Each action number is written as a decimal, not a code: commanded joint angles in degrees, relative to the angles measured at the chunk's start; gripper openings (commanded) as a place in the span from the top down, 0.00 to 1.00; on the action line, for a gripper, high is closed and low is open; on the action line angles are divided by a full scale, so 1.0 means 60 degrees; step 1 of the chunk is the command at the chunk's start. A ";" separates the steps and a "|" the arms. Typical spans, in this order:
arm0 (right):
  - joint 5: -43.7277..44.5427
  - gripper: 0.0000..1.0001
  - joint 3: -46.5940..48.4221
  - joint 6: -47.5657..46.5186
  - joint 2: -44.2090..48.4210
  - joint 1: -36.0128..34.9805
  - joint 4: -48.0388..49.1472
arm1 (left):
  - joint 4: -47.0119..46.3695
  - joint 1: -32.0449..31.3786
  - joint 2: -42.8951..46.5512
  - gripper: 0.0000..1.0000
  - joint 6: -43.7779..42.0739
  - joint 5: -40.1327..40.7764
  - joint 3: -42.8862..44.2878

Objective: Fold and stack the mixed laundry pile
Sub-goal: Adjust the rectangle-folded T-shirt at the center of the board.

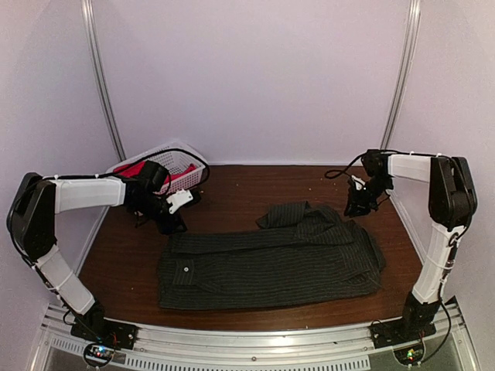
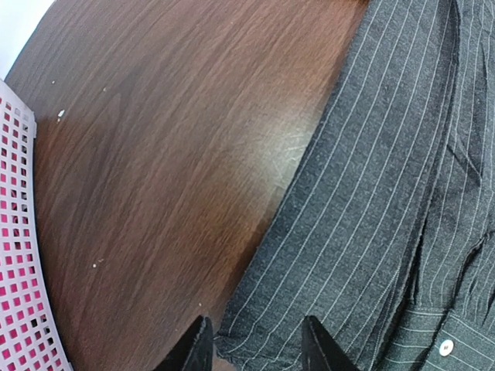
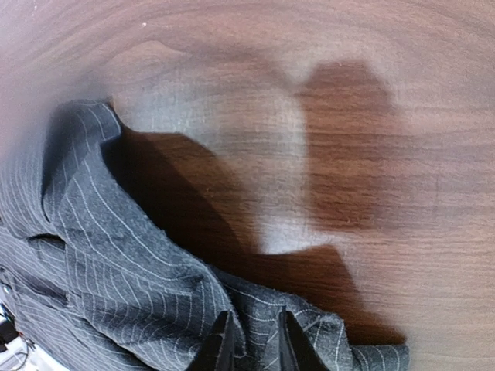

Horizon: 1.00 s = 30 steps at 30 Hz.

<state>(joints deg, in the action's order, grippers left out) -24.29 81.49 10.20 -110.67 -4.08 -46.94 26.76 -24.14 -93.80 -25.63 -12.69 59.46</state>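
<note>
A dark charcoal pinstriped shirt [image 1: 271,263] lies spread and partly folded across the middle of the table, its collar end bunched at the far side. My left gripper [image 1: 172,226] hovers at the shirt's far left corner. In the left wrist view its jaws [image 2: 257,349] stand open, straddling that corner of the shirt [image 2: 371,201]. My right gripper [image 1: 358,207] is at the shirt's far right edge. In the right wrist view its fingers [image 3: 255,345] are partly open over the edge of the shirt [image 3: 139,263]. The red-pink T-shirt [image 1: 136,168] lies in the basket.
A white lattice basket [image 1: 188,165] stands at the far left, just behind my left arm; its wall [image 2: 19,224] shows at the left edge of the left wrist view. Bare brown wood [image 1: 232,189] lies beyond the shirt. Walls enclose the table.
</note>
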 commanded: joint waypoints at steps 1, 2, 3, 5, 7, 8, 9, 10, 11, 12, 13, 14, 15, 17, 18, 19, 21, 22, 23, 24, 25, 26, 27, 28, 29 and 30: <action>0.0274 0.74 -0.0234 -0.0138 0.0196 0.0077 -0.0348 | -0.0373 0.0039 -0.0041 0.59 -0.0067 0.0053 -0.0041; 0.0301 0.74 -0.0382 -0.0146 0.0336 0.0068 -0.0338 | -0.0379 0.0039 -0.0041 0.59 -0.0065 0.0033 -0.0041; 0.0360 0.74 -0.0523 -0.0147 0.0453 0.0077 -0.0333 | -0.0387 0.0039 -0.0041 0.59 -0.0063 0.0022 -0.0038; 0.0415 0.74 -0.0827 -0.0147 0.0688 0.0064 -0.0354 | -0.0402 0.0039 -0.0046 0.59 -0.0067 0.0011 -0.0017; 0.0514 0.73 -0.1166 -0.0123 0.0909 0.0064 -0.0255 | -0.0403 0.0039 -0.0055 0.59 -0.0065 0.0019 0.0005; 0.0540 0.72 -0.1337 -0.0098 0.0951 0.0066 -0.0185 | -0.0403 0.0039 -0.0055 0.59 -0.0065 -0.0004 0.0017; 0.0532 0.73 -0.1452 -0.0089 0.0949 0.0077 -0.0114 | -0.0403 0.0039 -0.0053 0.59 -0.0052 -0.0005 0.0021; 0.0520 0.73 -0.1534 -0.0075 0.0900 0.0080 -0.0050 | -0.0403 0.0039 -0.0055 0.59 -0.0061 -0.0009 0.0032; 0.0482 0.73 -0.1578 -0.0052 0.0829 0.0079 0.0035 | -0.0396 0.0039 -0.0075 0.59 -0.0064 -0.0011 0.0036; 0.0445 0.73 -0.1584 -0.0018 0.0747 0.0084 0.0106 | -0.0389 0.0039 -0.0083 0.59 -0.0068 -0.0002 0.0036; 0.0433 0.73 -0.1556 0.0003 0.0666 0.0079 0.0149 | -0.0388 0.0039 -0.0088 0.59 -0.0078 0.0028 0.0036; 0.0411 0.73 -0.1525 0.0000 0.0606 0.0086 0.0164 | -0.0368 0.0039 -0.0100 0.59 -0.0090 0.0034 0.0047; 0.0394 0.73 -0.1493 0.0000 0.0567 0.0080 0.0202 | -0.0349 0.0039 -0.0112 0.59 -0.0086 0.0011 0.0063; 0.0367 0.77 -0.1424 -0.0013 0.0473 0.0080 0.0281 | -0.0345 0.0040 -0.0128 0.59 -0.0083 -0.0029 0.0065; 0.0324 0.81 -0.1369 -0.0035 0.0397 0.0079 0.0285 | -0.0341 0.0039 -0.0141 0.59 -0.0093 -0.0027 0.0054; 0.0284 0.86 -0.1302 -0.0043 0.0323 0.0086 0.0294 | -0.0344 0.0039 -0.0154 0.59 -0.0101 -0.0032 0.0047; 0.0228 0.94 -0.1088 -0.0046 0.0202 0.0087 0.0255 | -0.0352 0.0039 -0.0180 0.59 -0.0134 -0.0050 0.0011; 0.0220 0.98 -0.0987 -0.0033 0.0173 0.0080 0.0252 | -0.0351 0.0039 -0.0194 0.59 -0.0136 -0.0014 -0.0004; 0.0263 1.00 -0.0855 -0.0030 0.0152 0.0090 0.0208 | -0.0371 0.0039 -0.0203 0.59 -0.0136 0.0021 -0.0007; 0.0311 1.00 -0.0729 -0.0037 0.0137 0.0093 0.0160 | -0.0384 0.0039 -0.0218 0.59 -0.0138 0.0033 -0.0021; 0.0357 1.00 -0.0577 -0.0043 0.0137 0.0119 0.0105 | -0.0395 0.0039 -0.0224 0.59 -0.0145 0.0055 -0.0033; 0.0391 1.00 -0.0448 -0.0048 0.0148 0.0133 0.0040 | -0.0406 0.0039 -0.0217 0.59 -0.0148 0.0090 -0.0037; 0.0439 1.00 -0.0339 -0.0057 0.0160 0.0172 0.0011 | -0.0429 0.0039 -0.0229 0.59 -0.0143 0.0146 -0.0037; 0.0465 1.00 -0.0252 -0.0070 0.0175 0.0200 0.0013 | -0.0446 0.0039 -0.0238 0.59 -0.0151 0.0175 -0.0037; 0.0499 1.00 -0.0191 -0.0067 0.0178 0.0231 0.0028 | -0.0456 0.0039 -0.0245 0.59 -0.0149 0.0180 -0.0024; 0.0511 1.00 -0.0180 -0.0073 0.0159 0.0252 0.0052 | -0.0479 0.0039 -0.0246 0.59 -0.0152 0.0188 -0.0023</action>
<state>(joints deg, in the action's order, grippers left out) -23.03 78.06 9.78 -109.67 -3.62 -46.87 26.52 -24.14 -94.56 -25.65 -12.32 59.46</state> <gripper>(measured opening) 0.011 0.414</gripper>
